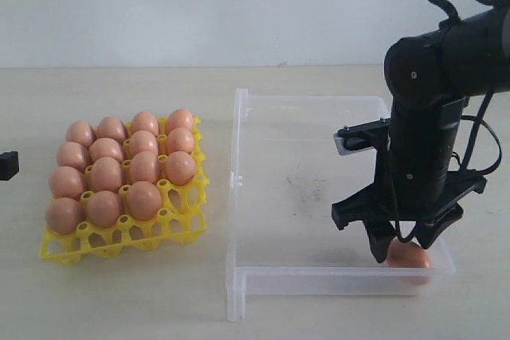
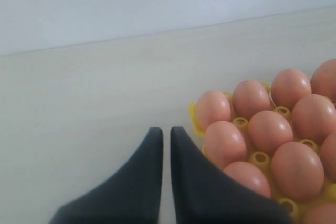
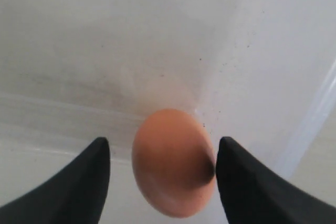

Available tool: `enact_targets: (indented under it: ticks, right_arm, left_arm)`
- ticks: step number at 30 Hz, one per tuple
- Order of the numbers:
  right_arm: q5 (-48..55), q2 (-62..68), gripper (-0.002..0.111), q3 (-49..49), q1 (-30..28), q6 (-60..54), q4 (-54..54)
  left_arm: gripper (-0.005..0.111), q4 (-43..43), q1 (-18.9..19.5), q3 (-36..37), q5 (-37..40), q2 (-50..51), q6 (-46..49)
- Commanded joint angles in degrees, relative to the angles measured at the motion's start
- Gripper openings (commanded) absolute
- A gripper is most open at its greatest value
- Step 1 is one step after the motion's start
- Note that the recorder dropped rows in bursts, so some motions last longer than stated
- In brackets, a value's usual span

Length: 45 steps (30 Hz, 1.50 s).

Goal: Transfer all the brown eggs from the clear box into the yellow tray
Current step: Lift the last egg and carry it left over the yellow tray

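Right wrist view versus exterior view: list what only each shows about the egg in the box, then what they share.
Only the right wrist view: the right gripper stands open around the lone egg, with a clear gap between the egg and one finger.

Only the exterior view: the yellow tray beside the clear box, its cups full of brown eggs except the near right corner cup; the lone egg lies at the box's near right corner.

Both: that one egg on the box floor, between the gripper's fingers.
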Motion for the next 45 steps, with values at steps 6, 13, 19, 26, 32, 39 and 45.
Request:
enact_targets:
  ticks: [6, 13, 19, 26, 32, 39, 45]
  right_arm:
    - [-0.8, 2.7, 0.054, 0.1, 0.1, -0.7, -1.2]
    - [-1.3, 4.0, 0.054, 0.1, 0.1, -5.4, -1.2]
    - [-3.8, 5.5, 0.053, 0.1, 0.1, -5.3, -1.3]
    - [-2.6, 7.3, 0.000, 0.1, 0.1, -9.3, -1.6]
    - [-14.6, 6.6, 0.000, 0.1, 0.1, -10.3, -1.3]
    - [-33.1, -0.8, 0.000, 0.1, 0.0, -9.0, -0.7]
    - [-49.8, -2.3, 0.000, 0.1, 5.0, -9.8, 0.5]
  left_arm:
    - [0.004, 0.1, 0.1, 0.2, 0.1, -0.4, -0.2]
    - [0.004, 0.1, 0.1, 0.2, 0.1, -0.4, -0.2]
    - [0.004, 0.1, 0.1, 0.2, 0.1, -0.4, -0.2]
    - [0.004, 0.1, 0.1, 0.2, 0.3, -0.4, -0.2]
    - [0.004, 0.1, 0.1, 0.2, 0.3, -0.4, 0.0]
    - [0.004, -0.2, 0.1, 0.2, 0.3, -0.4, 0.0]
    - [0.004, -0.2, 0.1, 0.2, -0.1, -0.4, 0.0]
